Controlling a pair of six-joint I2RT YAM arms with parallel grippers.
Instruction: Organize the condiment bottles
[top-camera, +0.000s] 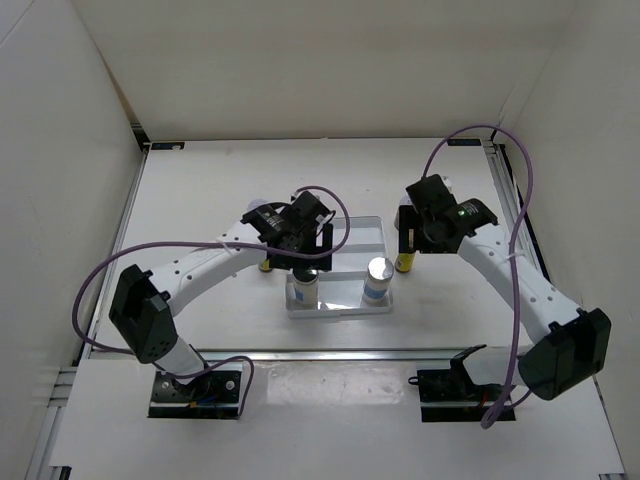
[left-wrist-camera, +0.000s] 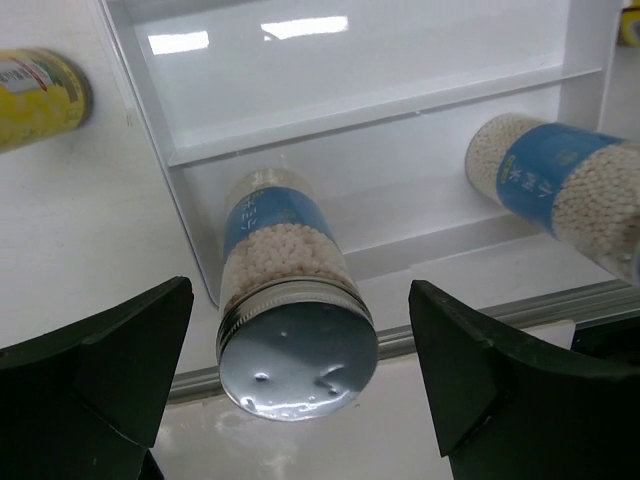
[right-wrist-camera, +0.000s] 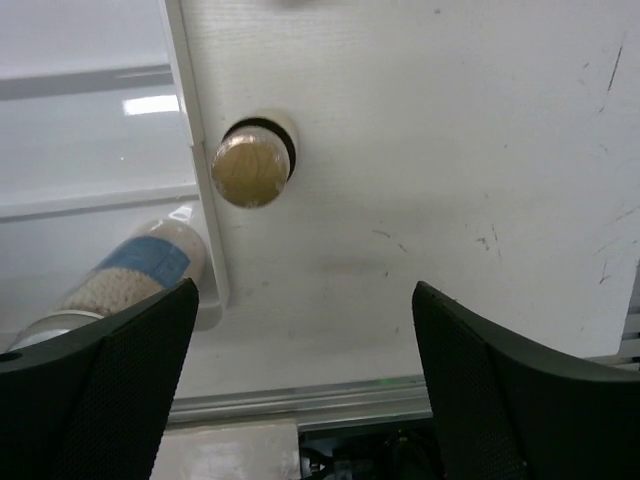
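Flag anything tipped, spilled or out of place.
Nothing tipped or spilled. The left shaker and right shaker stand upright in the tray; a yellow bottle stands outside its right edge.

Tray (top-camera: 350, 224) sits mid-table (top-camera: 200, 185) with both shakers standing in its near compartment: left shaker (left-wrist-camera: 285, 290) in the near-left corner, right shaker (top-camera: 378, 277) towards the near-right end, the two well apart and both in front of the divider. Right bottle (right-wrist-camera: 252, 165) stands on the table just outside the tray's right wall, further back than the right shaker. Left bottle (left-wrist-camera: 35, 95) stands on the table off the tray's left side, and a jar (top-camera: 258, 210) sits further back on that side, mostly hidden under the left arm.
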